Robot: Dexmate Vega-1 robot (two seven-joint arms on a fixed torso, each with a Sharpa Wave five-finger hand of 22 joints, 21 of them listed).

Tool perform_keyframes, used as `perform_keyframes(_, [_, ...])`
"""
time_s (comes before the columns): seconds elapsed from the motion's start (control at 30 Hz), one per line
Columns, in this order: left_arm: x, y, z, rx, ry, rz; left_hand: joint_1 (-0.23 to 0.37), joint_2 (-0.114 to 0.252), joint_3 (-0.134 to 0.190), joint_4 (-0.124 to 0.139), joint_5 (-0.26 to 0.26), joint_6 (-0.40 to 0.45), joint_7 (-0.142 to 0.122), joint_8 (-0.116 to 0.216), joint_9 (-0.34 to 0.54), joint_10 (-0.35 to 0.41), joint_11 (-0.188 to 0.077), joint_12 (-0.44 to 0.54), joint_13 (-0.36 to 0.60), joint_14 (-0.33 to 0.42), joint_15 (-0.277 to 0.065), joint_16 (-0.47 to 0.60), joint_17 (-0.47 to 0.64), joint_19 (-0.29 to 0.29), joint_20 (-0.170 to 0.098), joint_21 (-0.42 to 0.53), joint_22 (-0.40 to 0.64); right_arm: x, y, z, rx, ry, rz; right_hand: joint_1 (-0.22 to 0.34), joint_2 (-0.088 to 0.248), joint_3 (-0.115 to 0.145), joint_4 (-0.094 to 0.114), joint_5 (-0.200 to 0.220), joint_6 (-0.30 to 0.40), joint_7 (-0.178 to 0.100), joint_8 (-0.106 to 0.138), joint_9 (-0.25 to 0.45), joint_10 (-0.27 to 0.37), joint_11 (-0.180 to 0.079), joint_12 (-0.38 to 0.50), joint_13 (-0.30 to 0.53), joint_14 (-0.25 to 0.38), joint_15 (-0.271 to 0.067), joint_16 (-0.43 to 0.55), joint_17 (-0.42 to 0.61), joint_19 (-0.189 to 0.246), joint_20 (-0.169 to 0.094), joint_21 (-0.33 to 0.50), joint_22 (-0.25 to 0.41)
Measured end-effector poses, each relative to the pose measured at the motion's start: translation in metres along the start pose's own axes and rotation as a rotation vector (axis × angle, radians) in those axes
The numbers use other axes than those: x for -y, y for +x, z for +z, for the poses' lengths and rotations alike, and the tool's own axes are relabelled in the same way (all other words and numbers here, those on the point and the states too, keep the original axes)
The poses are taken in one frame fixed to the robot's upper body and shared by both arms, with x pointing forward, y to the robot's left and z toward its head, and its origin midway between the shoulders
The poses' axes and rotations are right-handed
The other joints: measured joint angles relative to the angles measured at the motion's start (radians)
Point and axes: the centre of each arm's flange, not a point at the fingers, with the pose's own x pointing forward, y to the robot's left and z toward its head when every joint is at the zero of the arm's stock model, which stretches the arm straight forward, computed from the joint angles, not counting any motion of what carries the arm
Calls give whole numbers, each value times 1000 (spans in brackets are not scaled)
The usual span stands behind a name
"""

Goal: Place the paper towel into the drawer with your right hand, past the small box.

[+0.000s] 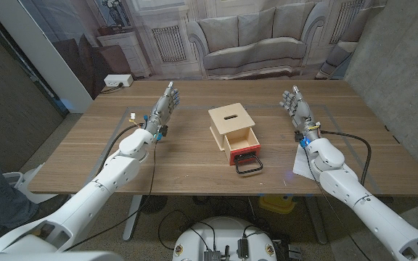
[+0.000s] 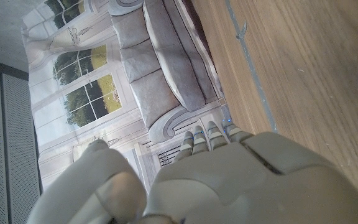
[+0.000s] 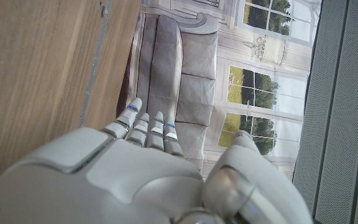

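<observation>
I stand in a staged lab: a printed backdrop of a grey sofa and windows (image 1: 252, 36) hangs behind my brown wooden table (image 1: 180, 156), beside bare grey concrete wall (image 1: 405, 65).

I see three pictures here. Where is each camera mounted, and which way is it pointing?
Head view: sits on the robot's head, looking down over the table at the wooden box with its open drawer; both arms show, left hand and right hand.
Left wrist view: sits on the left wrist, looking along the palm of the left hand toward the sofa backdrop.
Right wrist view: same on the right hand.
Shared: both wrist views show the table's wood and the backdrop.
</observation>
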Motion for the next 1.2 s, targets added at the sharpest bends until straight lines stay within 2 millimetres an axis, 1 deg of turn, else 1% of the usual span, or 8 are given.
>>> perform_keyframes(0.13, [0, -1, 0, 1, 1, 0, 0, 0, -3, -3, 4, 0, 0, 0, 0, 0, 0, 0, 0, 5, 5, 0, 0, 0, 0, 0, 0, 0, -3, 1, 5, -3, -1, 0, 0, 0, 0, 0, 5, 5, 0, 0, 5, 5, 0, 0, 0, 0, 0, 0, 5, 6, -5, 0])
perform_keyframes(0.3, [-1, -1, 0, 0, 4, 0, 6, 5, -3, -3, 4, 5, -5, 0, 0, 0, 0, 0, 0, 5, 5, 0, 0, 0, 0, 0, 0, -1, -9, 2, 10, -3, -2, 0, 0, 0, 0, 0, 5, 5, 0, 0, 9, 2, 0, 0, 5, -5, 0, 0, 5, 6, -5, 0])
perform_keyframes(0.43, [-2, -1, 0, 0, 4, -1, 15, -4, 1, -7, 4, 11, 0, 0, 0, 5, -5, 0, 0, 8, 8, 0, 0, 0, 0, 0, 0, 0, -14, 4, 17, -5, -7, 0, 0, -2, -2, 0, 9, 1, 0, 0, 9, 2, 0, 0, 5, -5, 0, 0, 5, 6, -5, 0])
perform_keyframes(0.63, [-2, -1, 0, -3, 6, 1, 17, -1, 1, -7, 4, 11, 0, 0, 0, 5, -5, 0, 0, 12, 5, 0, 0, 0, 0, 0, 0, -1, -22, 7, 21, -9, -5, 0, 0, -4, -4, 0, 9, 1, 0, 0, 9, 2, 0, 0, 9, -1, 0, 0, 5, 6, -14, 0])
perform_keyframes(0.73, [0, -1, -1, -4, 7, -2, 17, -1, 1, -7, 4, 11, 0, 0, 0, 11, 0, 0, 0, 12, 5, 0, 0, 0, 0, 0, 0, 0, -26, 8, 24, -20, -16, 0, 0, -4, -4, 0, 9, 1, 0, 0, 14, -4, 0, 0, 9, -1, 0, 0, 11, 0, -14, 0])
perform_keyframes(0.87, [1, -1, -2, -5, 8, -4, 20, 2, 1, -7, 3, 16, -5, 0, 0, 11, 0, 0, 0, 15, 1, 0, 0, 0, 0, 0, 0, 0, -32, 9, 24, -23, -15, 0, 0, -4, -4, 0, 11, 0, 0, 0, 14, -4, 0, 0, 15, -4, 0, 0, 16, 6, -14, 0])
perform_keyframes(0.97, [4, -1, -3, -5, 6, -7, 21, 3, 1, -7, 3, 16, -5, 0, 0, 11, 0, 0, 0, 15, 1, 0, 0, 0, 0, 0, 0, 2, -36, 11, 27, -30, -27, 0, 0, -4, -4, 0, 16, 1, 0, 0, 20, 2, 0, 0, 18, -4, 0, 0, 16, 6, -14, 0])
perform_keyframes(1.2, [6, -2, -3, -5, 9, -6, 24, 16, 1, -16, 3, 30, -5, 0, 0, 23, -12, 0, 0, 23, -6, 0, 0, 13, 2, 0, 0, 1, -46, 13, 29, -37, -32, 8, 0, -4, -4, 0, 23, -2, 3, 0, 20, 2, 0, 0, 18, -4, 0, 0, 21, 0, -14, 0])
